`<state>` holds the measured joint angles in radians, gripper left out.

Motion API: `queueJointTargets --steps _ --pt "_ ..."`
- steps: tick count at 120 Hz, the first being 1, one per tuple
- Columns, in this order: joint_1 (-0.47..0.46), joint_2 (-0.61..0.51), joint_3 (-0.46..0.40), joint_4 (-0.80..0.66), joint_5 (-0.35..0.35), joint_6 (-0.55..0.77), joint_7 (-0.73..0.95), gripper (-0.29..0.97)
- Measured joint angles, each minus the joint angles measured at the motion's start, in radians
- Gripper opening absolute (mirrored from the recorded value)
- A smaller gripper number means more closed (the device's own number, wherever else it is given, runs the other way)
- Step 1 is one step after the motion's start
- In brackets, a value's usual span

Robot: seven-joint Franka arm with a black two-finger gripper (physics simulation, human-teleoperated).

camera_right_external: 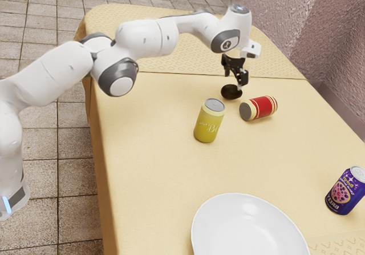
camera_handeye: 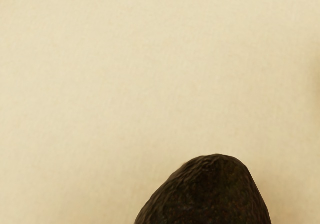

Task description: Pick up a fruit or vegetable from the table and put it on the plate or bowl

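Observation:
A dark, rough-skinned avocado lies on the tan table, just beyond the red can. My black gripper hangs directly over it, fingers pointing down and open, their tips level with the fruit's top and not closed on it. Close under my hand in the wrist view, the avocado bulges up as a dark mound against bare tabletop. A white plate sits at the table's near edge, far from the gripper.
A yellow can stands upright near the avocado. A red can lies on its side beside the fruit. A purple can stands upright near the exterior view's right edge. A woven mat covers the table's far part.

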<state>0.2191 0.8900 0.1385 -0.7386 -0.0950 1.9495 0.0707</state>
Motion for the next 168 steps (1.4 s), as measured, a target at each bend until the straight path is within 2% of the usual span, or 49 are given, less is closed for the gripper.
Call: queueJointTargets --steps 94,109,125,142,148,159,168 --pt "0.022 0.076 -0.052 -0.002 -0.003 0.065 0.006 0.68" --pt "0.031 0.077 -0.051 -0.007 -0.035 0.067 0.006 0.45" --pt "0.032 0.075 -0.050 -0.007 -0.045 0.070 0.005 0.33" --pt "0.023 0.003 -0.046 -0.018 -0.037 0.055 0.004 0.26" --pt "0.020 -0.031 -0.046 -0.035 -0.033 0.042 0.005 0.28" --pt "-0.012 -0.143 -0.051 -0.136 -0.018 0.025 0.008 0.27" --pt "-0.073 -0.263 -0.052 -0.247 0.003 0.011 0.010 0.26"
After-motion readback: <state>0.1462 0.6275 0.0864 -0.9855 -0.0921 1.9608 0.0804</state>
